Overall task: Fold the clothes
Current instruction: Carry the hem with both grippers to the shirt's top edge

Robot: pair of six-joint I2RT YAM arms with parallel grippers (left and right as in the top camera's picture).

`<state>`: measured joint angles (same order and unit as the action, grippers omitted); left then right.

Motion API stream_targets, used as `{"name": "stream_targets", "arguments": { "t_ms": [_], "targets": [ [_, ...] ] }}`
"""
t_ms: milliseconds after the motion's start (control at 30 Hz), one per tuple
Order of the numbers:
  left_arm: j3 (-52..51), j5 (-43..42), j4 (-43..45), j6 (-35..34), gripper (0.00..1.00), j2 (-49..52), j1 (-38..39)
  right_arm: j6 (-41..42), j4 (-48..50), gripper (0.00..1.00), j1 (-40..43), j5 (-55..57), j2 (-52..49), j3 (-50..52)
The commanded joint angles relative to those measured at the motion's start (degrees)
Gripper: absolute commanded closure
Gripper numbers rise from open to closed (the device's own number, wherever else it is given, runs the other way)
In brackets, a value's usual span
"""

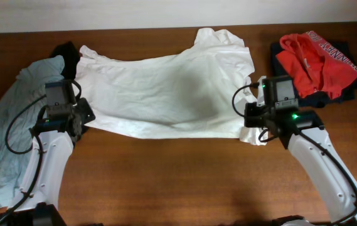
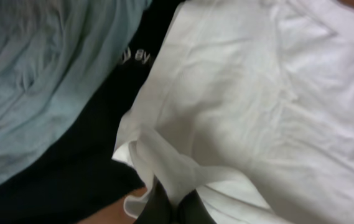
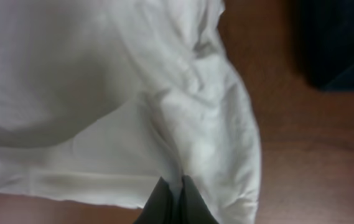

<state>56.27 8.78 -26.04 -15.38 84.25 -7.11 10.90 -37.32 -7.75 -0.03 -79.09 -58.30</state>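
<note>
A large white T-shirt (image 1: 165,88) lies spread across the middle of the brown table, plain side up. My left gripper (image 1: 85,117) is shut on its near-left edge; in the left wrist view a pinched fold of white cloth (image 2: 164,165) rises from between the black fingertips (image 2: 158,208). My right gripper (image 1: 248,119) is shut on the near-right edge, with the white cloth (image 3: 183,124) bunched between its fingertips (image 3: 164,199). A pale grey-blue shirt (image 1: 12,132) and a black shirt (image 1: 67,53) lie at the left; the black shirt's white logo (image 2: 136,57) shows in the left wrist view.
At the back right sits a pile with a red garment (image 1: 316,59) on top of dark navy clothes (image 1: 347,88). Bare wood table (image 1: 178,176) stretches along the near side between the two arms.
</note>
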Motion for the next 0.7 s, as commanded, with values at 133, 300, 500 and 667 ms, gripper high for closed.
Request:
{"name": "stream_targets", "arguments": {
  "t_ms": [133,300,500,667],
  "targets": [
    [1.0,0.0,3.6,0.9,0.99,3.8,0.1,-3.2,4.5,0.96,2.3,0.5,-1.8,-1.3],
    [1.0,0.1,6.0,0.9,1.00,6.8,0.1,-3.2,6.6,0.96,2.3,0.5,-5.2,-1.3],
    [1.0,0.1,10.0,0.9,0.99,8.1,0.1,-3.2,9.8,0.96,2.3,0.5,-7.5,-1.3],
    [1.0,1.2,13.1,0.9,0.99,8.1,0.1,-3.2,12.1,0.96,2.3,0.6,-7.5,-1.3]
  ]
}}
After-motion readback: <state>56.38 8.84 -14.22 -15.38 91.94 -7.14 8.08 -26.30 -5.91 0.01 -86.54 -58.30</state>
